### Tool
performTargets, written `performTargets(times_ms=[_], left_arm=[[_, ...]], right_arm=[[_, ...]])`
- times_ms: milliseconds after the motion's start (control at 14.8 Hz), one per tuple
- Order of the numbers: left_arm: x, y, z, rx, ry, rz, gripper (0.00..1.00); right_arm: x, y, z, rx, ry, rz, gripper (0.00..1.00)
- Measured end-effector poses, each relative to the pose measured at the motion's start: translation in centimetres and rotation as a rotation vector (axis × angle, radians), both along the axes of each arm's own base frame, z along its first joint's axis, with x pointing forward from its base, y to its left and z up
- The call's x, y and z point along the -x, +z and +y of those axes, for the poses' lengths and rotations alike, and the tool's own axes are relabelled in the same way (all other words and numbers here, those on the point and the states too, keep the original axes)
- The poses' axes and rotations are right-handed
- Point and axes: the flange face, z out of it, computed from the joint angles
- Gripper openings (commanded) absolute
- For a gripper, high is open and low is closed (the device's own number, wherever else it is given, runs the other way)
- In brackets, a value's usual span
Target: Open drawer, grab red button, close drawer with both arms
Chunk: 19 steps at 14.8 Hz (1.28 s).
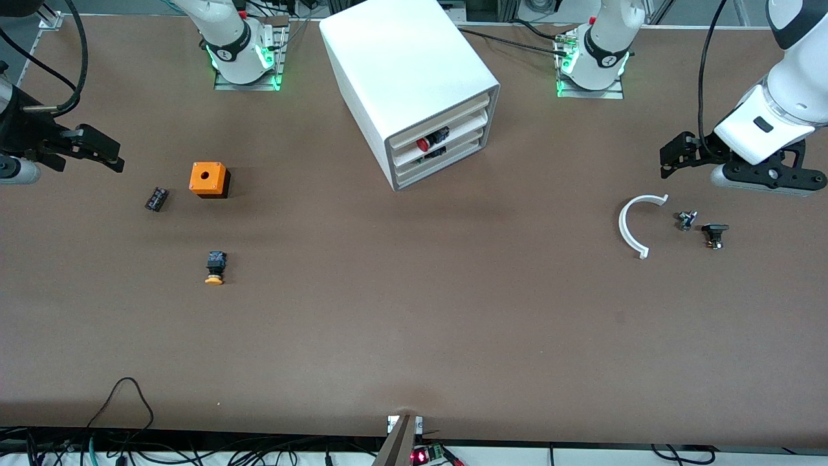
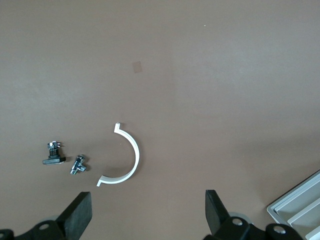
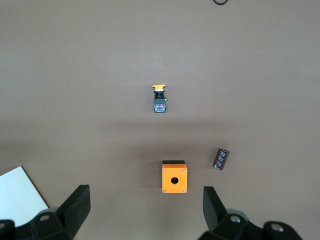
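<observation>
Left gripper (image 2: 145,212) wide open and empty above the table (image 1: 414,310), right gripper (image 3: 145,210) likewise, red button (image 1: 432,139) lying sideways in the drawer (image 1: 440,139), cap toward the right arm's end

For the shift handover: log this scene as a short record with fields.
cabinet: white cabinet between the arm bases, three drawers
drawer: middle drawer shut
button: red button seen at the drawer fronts
left hand: left hand open, empty, above the white arc
right hand: right hand open, empty, at the right arm's end of the table
loose parts: orange box, yellow button nearer the camera than the box, dark cylinder beside the box
</observation>
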Motion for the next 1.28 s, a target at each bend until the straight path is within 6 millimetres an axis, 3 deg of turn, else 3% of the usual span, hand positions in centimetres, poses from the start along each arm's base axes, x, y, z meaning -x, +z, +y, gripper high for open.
performTargets(times_ms=[877,1282], left_arm=[[0.3,-0.2,0.1,-0.003,0.010,0.033,1.00],[1.0,-0.3,-0.3,-0.002,0.003,0.096,1.00]], right_arm=[[0.0,-0.1,-0.1,0.000,-0.002,0.005,1.00],[-0.7,-3.9,-0.7,0.003,-0.011,0.104,1.00]])
